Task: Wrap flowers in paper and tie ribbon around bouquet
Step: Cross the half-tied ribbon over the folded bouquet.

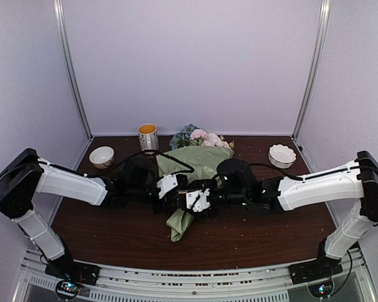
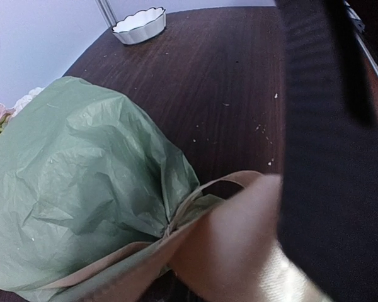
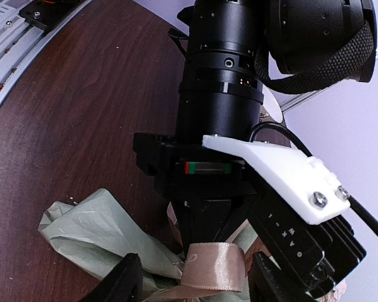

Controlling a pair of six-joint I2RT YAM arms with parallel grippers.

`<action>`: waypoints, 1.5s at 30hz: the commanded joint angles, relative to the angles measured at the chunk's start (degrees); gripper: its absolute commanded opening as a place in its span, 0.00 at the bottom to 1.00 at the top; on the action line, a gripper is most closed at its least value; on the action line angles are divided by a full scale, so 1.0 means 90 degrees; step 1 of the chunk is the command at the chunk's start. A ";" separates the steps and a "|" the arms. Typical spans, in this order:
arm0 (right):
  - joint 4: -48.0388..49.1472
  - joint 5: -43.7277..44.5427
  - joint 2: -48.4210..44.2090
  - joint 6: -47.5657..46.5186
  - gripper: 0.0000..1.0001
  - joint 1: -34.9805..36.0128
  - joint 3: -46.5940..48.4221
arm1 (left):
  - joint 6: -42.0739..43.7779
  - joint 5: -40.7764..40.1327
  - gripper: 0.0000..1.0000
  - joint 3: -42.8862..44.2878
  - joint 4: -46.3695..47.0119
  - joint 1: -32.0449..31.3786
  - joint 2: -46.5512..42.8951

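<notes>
The bouquet lies mid-table as a cone of sage-green paper. Its pink and white flowers point to the far wall, and its narrow tail points toward me. A beige satin ribbon circles the pinched neck of the cone. In the right wrist view my left gripper points down, shut on a loop of that ribbon. My right gripper straddles the same loop, its fingers apart on either side and not touching it. Both wrists crowd together over the neck in the top view.
A yellow-and-white mug stands at the back beside the blooms. A small white bowl sits back left and a scalloped white dish back right. Small crumbs dot the dark wooden table.
</notes>
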 commanded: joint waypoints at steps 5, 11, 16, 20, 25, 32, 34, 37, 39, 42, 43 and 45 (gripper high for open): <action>-0.0182 0.0517 0.0250 -0.0558 0.49 0.0040 0.0340 | 0.0033 0.0096 0.00 0.0134 0.0091 -0.0030 0.0019; -0.0128 0.0928 0.0344 -0.0622 0.41 0.0039 0.0314 | 0.0038 0.0130 0.00 0.0123 0.0115 -0.0032 0.0013; -0.0219 0.0875 0.0320 -0.0602 0.21 0.0040 0.0342 | 0.0032 0.0133 0.00 0.0123 0.0116 -0.0031 0.0027; -0.0310 0.0894 0.0263 -0.0518 0.00 0.0046 0.0354 | 0.0010 0.0132 0.00 0.0123 0.0102 -0.0030 0.0009; -0.0315 0.1059 0.0245 -0.0291 0.00 0.0046 0.0327 | -0.0092 0.0078 0.00 0.0084 0.0113 -0.0030 -0.0035; -0.0120 0.0877 0.0091 0.0342 0.00 -0.0016 0.0169 | -0.0746 -0.0130 0.38 0.0039 -0.0206 -0.0030 -0.0267; -0.0079 0.0888 0.0095 0.0404 0.00 -0.0018 0.0109 | -0.0878 -0.0073 0.42 -0.0155 -0.0169 -0.0030 -0.0523; 0.0011 0.0847 0.0058 0.0480 0.00 -0.0027 -0.0036 | -0.0959 -0.0007 0.45 -0.0442 -0.0299 -0.0030 -0.0993; 0.0028 0.0787 0.0052 0.0528 0.00 -0.0046 -0.0049 | -0.0982 0.0072 0.45 -0.0554 -0.0595 -0.0032 -0.1240; 0.0049 0.0721 0.0080 0.0648 0.00 -0.0117 -0.0032 | -0.1139 0.0100 0.44 -0.0626 -0.1102 -0.0030 -0.1423; 0.0061 0.0699 0.0086 0.0690 0.00 -0.0138 -0.0029 | -0.1234 0.0107 0.43 -0.0629 -0.1216 -0.0032 -0.1436; 0.0076 0.0603 0.0087 0.0761 0.00 -0.0165 -0.0020 | -0.1571 0.0288 0.39 -0.0576 -0.1400 -0.0021 -0.1429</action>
